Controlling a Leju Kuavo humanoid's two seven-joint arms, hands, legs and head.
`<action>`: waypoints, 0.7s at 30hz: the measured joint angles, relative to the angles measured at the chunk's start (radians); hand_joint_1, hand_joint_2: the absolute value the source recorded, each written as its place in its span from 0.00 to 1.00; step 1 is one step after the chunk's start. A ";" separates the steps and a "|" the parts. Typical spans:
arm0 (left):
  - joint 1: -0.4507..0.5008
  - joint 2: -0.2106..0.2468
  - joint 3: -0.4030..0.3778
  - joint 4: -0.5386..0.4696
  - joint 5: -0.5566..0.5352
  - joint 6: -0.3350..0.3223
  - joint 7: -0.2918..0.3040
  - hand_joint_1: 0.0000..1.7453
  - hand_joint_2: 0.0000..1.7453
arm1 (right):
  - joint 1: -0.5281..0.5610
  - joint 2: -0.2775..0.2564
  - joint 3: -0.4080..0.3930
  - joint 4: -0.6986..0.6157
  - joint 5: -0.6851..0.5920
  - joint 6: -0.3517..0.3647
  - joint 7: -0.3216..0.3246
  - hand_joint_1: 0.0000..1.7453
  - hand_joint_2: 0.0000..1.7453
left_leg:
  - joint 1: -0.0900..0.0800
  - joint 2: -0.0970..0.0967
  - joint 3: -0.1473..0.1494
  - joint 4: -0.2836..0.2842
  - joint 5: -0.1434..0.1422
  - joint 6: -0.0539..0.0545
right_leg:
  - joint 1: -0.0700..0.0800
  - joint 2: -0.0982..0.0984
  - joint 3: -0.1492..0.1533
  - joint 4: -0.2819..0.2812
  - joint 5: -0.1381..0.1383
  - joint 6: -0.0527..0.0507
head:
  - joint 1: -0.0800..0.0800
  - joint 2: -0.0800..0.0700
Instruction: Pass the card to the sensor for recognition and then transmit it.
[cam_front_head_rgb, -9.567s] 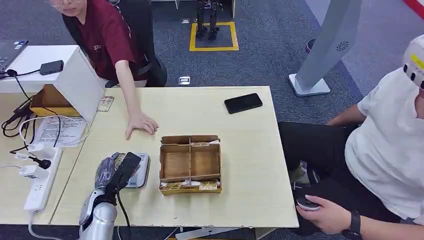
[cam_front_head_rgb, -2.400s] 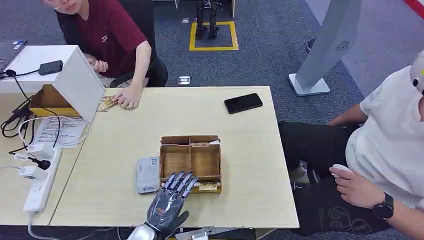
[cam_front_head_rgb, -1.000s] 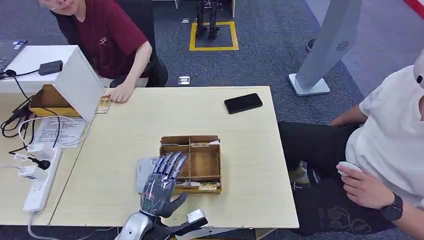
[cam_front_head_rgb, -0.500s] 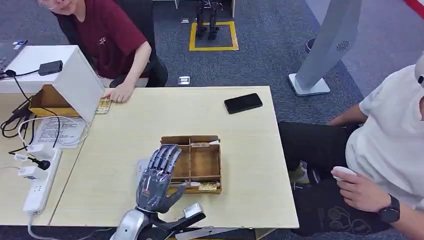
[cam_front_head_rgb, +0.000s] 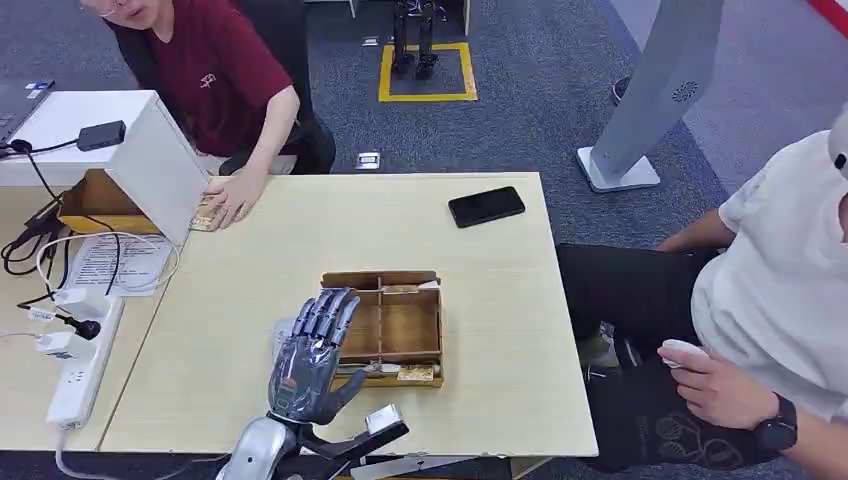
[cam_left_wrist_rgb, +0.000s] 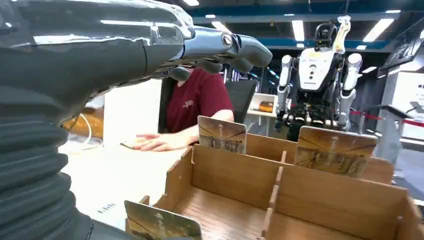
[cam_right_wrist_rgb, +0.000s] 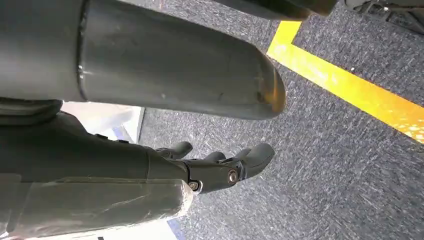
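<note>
— Look at the left hand: the fingers are spread and straight, nothing in them. It hangs over the near-left corner of the wooden tray, palm down.

— And the card it wants?

— Four stand in that tray. The nearest card leans in the slot along the tray's near wall, right below the palm and toward the wrist side of the fingertips. From the wrist camera the fingertips reach past it, out over the open compartment.

— So the fingers have overshot it?

— That's my reading. The card's long edge runs along the near wall, across the line of the fingers, so I'd guess the hand has to draw back and curl down to pinch its top edge. Two of the other cards stand against the far wall, beyond the fingertips.

— Where's the sensor?

— The grey reader lies flat on the table, touching the tray's left side, mostly under the hand. A short sideways carry once a card is held.

— The right hand?

— The right hand hangs low by the carpet, well away, fingers open with nothing in them. The left is plainly the nearer.

— And the person in red?

— Across the table, a hand on another card by the white box.
</note>
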 joint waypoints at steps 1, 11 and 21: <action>-0.001 0.000 0.005 0.000 -0.007 0.002 0.009 0.00 1.00 | -0.001 0.000 0.001 0.000 0.000 0.000 0.000 0.00 0.00 | 0.000 0.000 0.000 0.000 0.000 0.000 | 0.000 0.000 0.000 0.000 0.000 0.000 | 0.000 0.000; -0.003 0.000 0.038 0.006 -0.018 -0.005 0.026 0.00 1.00 | -0.003 0.002 0.002 -0.002 0.000 -0.001 -0.005 0.00 0.00 | 0.000 0.000 0.000 0.000 0.000 0.000 | 0.000 0.000 0.000 0.000 0.000 0.000 | 0.000 0.000; -0.004 0.000 0.050 0.025 -0.019 -0.005 0.026 0.00 1.00 | -0.005 0.003 0.002 -0.002 0.000 -0.001 -0.005 0.00 0.00 | 0.000 0.000 0.000 0.000 0.000 0.000 | 0.000 0.000 0.000 0.000 0.000 0.000 | 0.000 0.000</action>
